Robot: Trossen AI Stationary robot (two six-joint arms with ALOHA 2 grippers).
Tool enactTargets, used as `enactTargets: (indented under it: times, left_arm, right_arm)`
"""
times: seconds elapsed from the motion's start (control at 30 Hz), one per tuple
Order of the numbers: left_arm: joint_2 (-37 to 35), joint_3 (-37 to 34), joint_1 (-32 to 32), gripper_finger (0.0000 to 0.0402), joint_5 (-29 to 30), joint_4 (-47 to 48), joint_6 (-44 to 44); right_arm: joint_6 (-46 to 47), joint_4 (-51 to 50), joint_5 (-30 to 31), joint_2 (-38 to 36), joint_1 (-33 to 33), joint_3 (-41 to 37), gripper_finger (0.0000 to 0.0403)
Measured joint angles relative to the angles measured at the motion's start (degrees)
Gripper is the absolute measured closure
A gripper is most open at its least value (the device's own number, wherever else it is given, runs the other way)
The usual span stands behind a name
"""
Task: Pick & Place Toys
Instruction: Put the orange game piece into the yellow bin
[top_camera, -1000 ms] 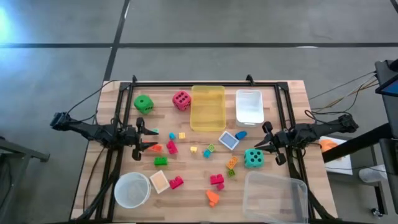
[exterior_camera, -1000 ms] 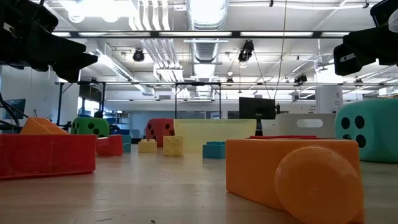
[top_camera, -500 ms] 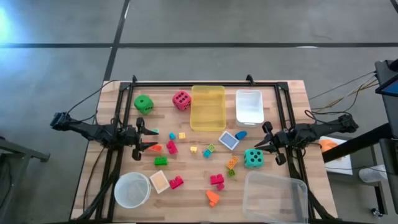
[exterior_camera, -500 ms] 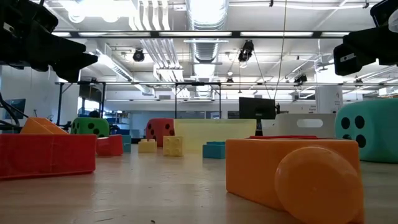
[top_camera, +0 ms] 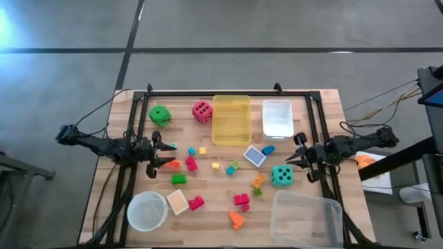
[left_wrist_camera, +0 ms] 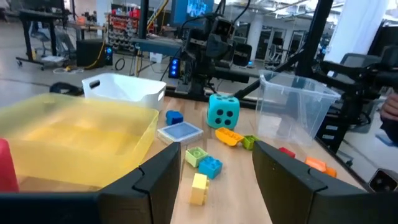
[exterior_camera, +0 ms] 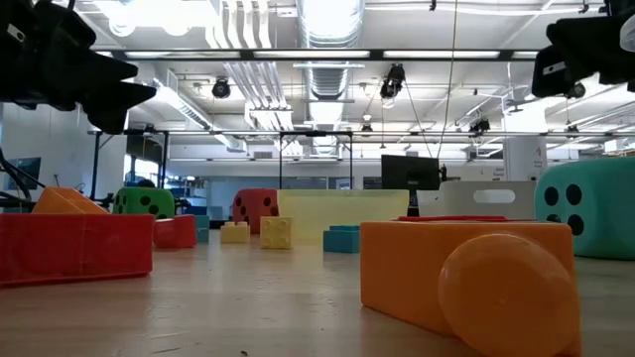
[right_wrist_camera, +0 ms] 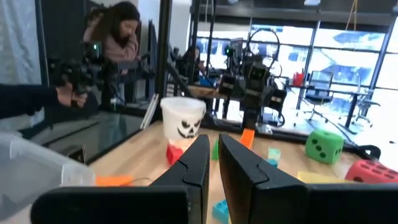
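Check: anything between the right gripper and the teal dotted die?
Nothing visible. In the high view the right gripper, fingers shut, hovers just beside the teal black-dotted die, with only bare wooden table between them. The clear plastic bin sits on the die's other side, also unblocked. The left gripper waits across the table.

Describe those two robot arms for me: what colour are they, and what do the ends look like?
Both arms are black, thin and jointed, like folding lamp stands, with dark cables trailing from their outer ends. The left claw and the right claw each end in two flat, dark, tapering fingers. Seen from above, each claw tapers to a point. No markings can be made out.
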State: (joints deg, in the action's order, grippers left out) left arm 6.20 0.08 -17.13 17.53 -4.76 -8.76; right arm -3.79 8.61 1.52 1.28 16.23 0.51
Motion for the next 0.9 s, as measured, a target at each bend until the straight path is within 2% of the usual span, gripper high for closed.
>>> enactTargets:
  times: [0.23, 0.43, 0.67, 0.8, 0.9]
  left_arm:
    - [0.00, 0.00, 0.00, 0.0199, 0.37, -3.26, -7.23]
    - [0.02, 0.00, 0.00, 0.0199, 1.58, -4.82, -18.57]
    - [0.00, 0.00, 0.00, 0.0199, 4.99, -10.65, -18.01]
    - [0.00, 0.18, 0.02, 0.0199, 4.95, -11.70, -17.42]
    - [0.75, 2.47, 0.00, 0.0199, 4.53, -8.30, -17.55]
  right_arm:
    - [-5.42, 4.88, 0.00, 0.00, 0.00, 0.00, 0.0369]
    - [-8.49, 6.68, 0.00, 0.00, 0.00, 0.00, 0.0369]
    - [-6.17, 7.91, 0.22, 0.00, 0.00, 0.00, 0.0369]
    - [-2.49, 11.36, 6.01, 0.51, -0.15, 1.22, 0.0369]
    - [0.15, 11.01, 6.52, 2.31, -0.15, 4.13, 0.0369]
